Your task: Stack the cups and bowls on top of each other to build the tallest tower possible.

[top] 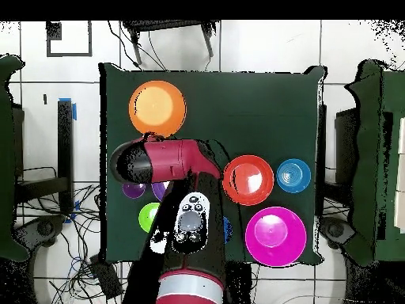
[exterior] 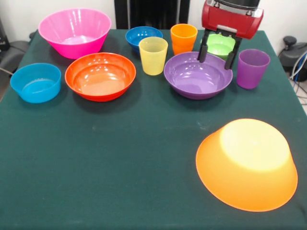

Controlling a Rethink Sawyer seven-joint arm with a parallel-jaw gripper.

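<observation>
My gripper [exterior: 215, 62] hangs open over the far rim of the purple bowl [exterior: 192, 79], its black fingers [exterior: 202, 48] framing the small green bowl [exterior: 221, 46] behind. Beside them stand the purple cup [exterior: 253, 68], the orange cup [exterior: 183, 37] and the yellow cup [exterior: 153, 55]. The big yellow-orange bowl [exterior: 247, 163] lies upside down at the near right with nothing on it. Further left are the orange-red bowl [exterior: 100, 75], the pink bowl [exterior: 74, 31], the dark blue bowl [exterior: 142, 36] and the light blue bowl [exterior: 36, 82]. In the overhead view the gripper's body hides its fingers.
All of it rests on a dark green tablecloth [exterior: 120, 167]. From overhead, the yellow-orange bowl [top: 157, 108] sits apart from the orange-red bowl [top: 248, 180], light blue bowl [top: 293, 175] and pink bowl [top: 275, 235]. Cables and stands surround the table.
</observation>
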